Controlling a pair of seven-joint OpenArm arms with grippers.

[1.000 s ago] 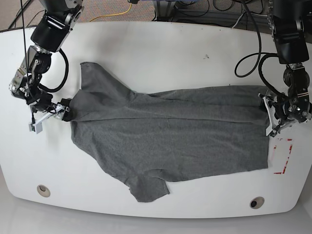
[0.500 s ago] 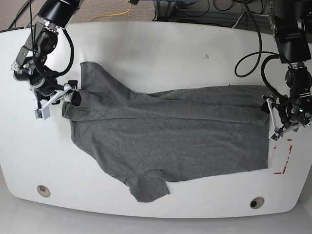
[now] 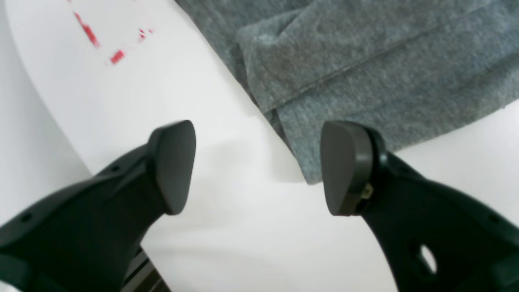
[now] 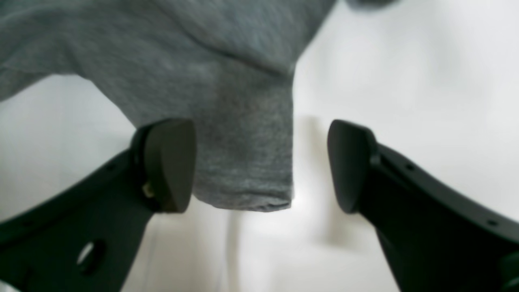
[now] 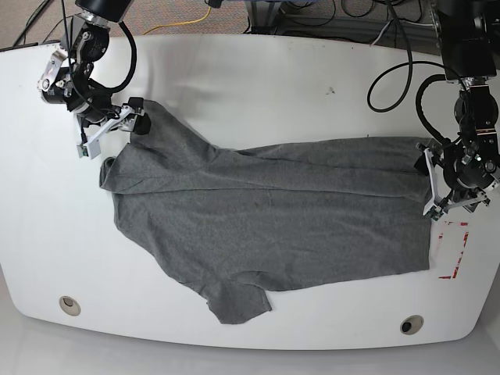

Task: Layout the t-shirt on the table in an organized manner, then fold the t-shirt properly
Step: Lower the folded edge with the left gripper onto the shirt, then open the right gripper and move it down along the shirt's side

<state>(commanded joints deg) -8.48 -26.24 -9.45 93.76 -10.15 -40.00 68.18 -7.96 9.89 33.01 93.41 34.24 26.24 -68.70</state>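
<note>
- The right pincer [image 5: 109, 129], at ten o'clock of the base view, has its jaws apart around a sleeve edge of the t-shirt [image 5: 266, 215], not clamped on it.
- The t-shirt lies spread across the middle of the bench [image 5: 250, 78], mostly flat, with creases and a folded-over band along its far side.
- The left pincer [image 5: 436, 183], at three o'clock, is also parted, just off the hem corner near the red tape [image 5: 453, 250].
- Judged from this, laying out is nearly done; smoothing and all folding remain.

Heather-grey t-shirt [image 5: 266, 223], white table [image 5: 258, 86], red tape [image 5: 455, 250].
</note>
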